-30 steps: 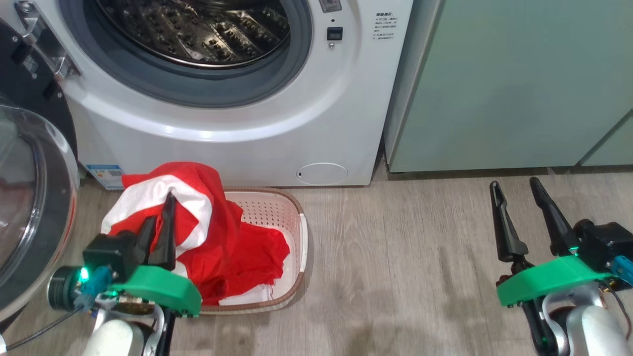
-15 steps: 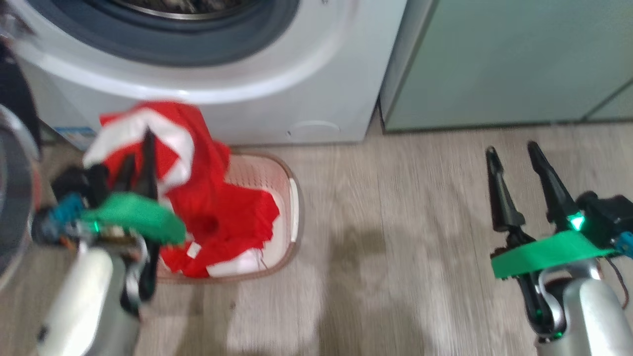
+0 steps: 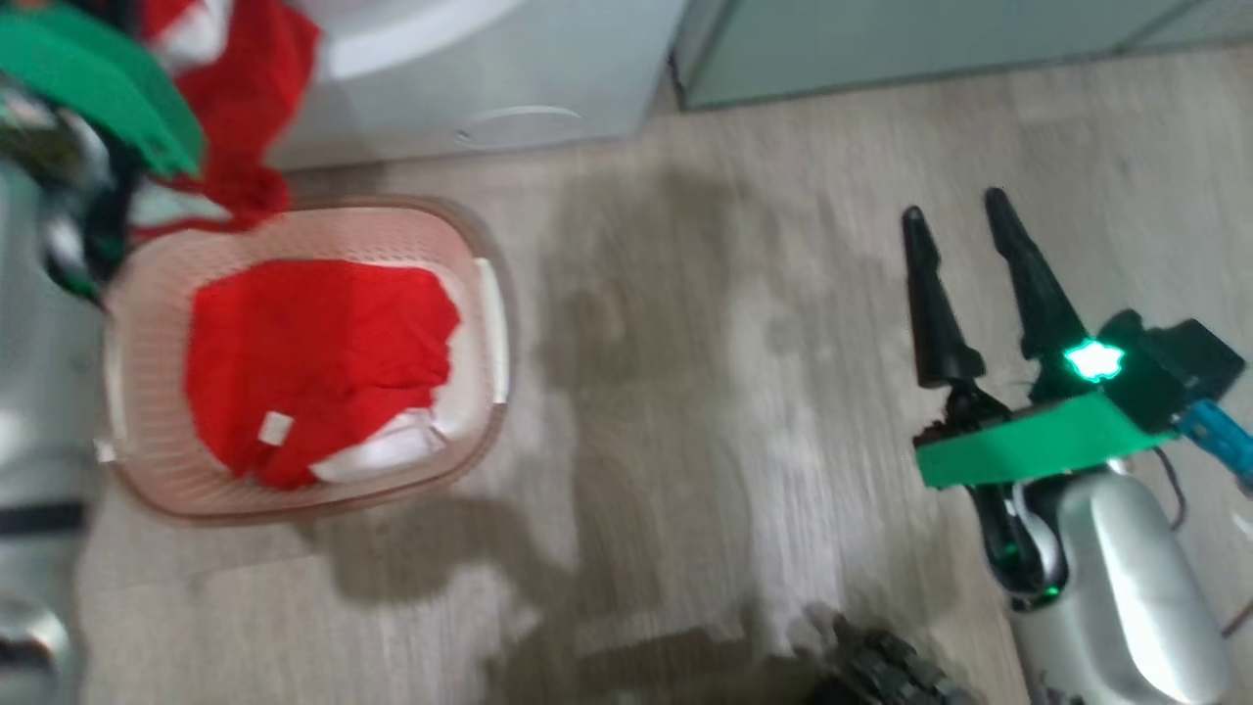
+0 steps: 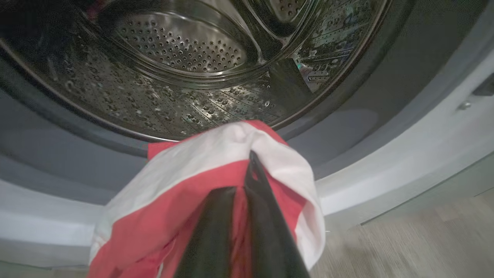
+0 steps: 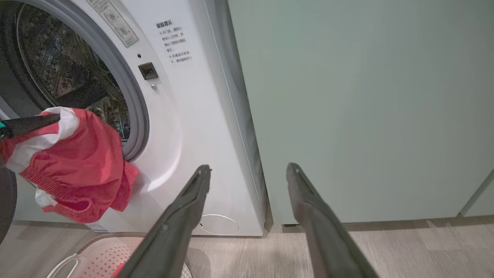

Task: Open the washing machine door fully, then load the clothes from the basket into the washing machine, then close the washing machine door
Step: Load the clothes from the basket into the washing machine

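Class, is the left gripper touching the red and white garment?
Touching. Left wrist view: the left gripper is shut on the red and white garment, cloth between its fingers.

Drum [image 4: 181, 50] mouth stands wide open, way in clear across its upper and middle part. The lower lip is partly blocked: a red-and-white garment [image 4: 216, 162] hangs in front of it, pinched in the left gripper [image 4: 239, 181]. The basket [image 3: 489, 294] sits on the floor [image 3: 705, 392] just before the washer [image 5: 185, 127], red cloth [image 3: 313, 352] covering most of its bottom. There is bare floor between the basket and the right gripper [image 3: 964, 284], whose fingers are spread. A green cabinet [image 5: 366, 108] walls off the washer's right side, close against it.
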